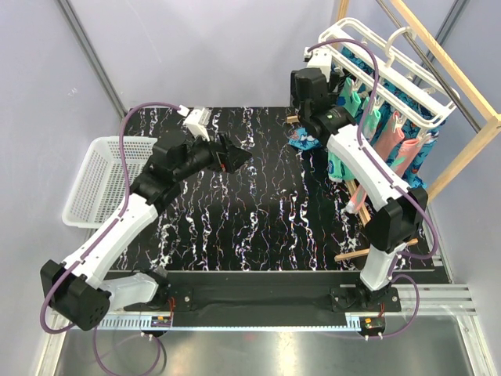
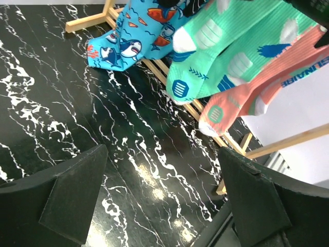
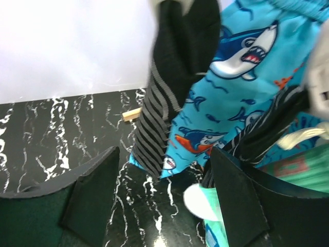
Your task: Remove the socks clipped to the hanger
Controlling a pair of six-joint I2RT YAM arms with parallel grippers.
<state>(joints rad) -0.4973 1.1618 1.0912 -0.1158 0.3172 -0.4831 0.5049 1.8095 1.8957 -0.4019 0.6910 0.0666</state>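
Observation:
The white hanger (image 1: pixel 391 59) hangs at the back right from a wooden bar frame (image 1: pixel 450 74), with socks clipped under it. A pair of blue shark shorts (image 3: pixel 241 87), a dark striped sock (image 3: pixel 169 98) and a mint-green sock (image 2: pixel 231 56) hang down; a salmon-pink sock (image 2: pixel 247 98) hangs beside them. My right gripper (image 3: pixel 162 200) is open just below and in front of the striped sock and shark shorts, holding nothing. My left gripper (image 2: pixel 159 200) is open and empty over the black marbled table (image 1: pixel 235 204), left of the socks.
A white mesh basket (image 1: pixel 98 180) stands at the table's left edge. A wooden foot of the frame lies at the back of the table. The wooden frame's base bars (image 2: pixel 169 77) rest on the table under the socks.

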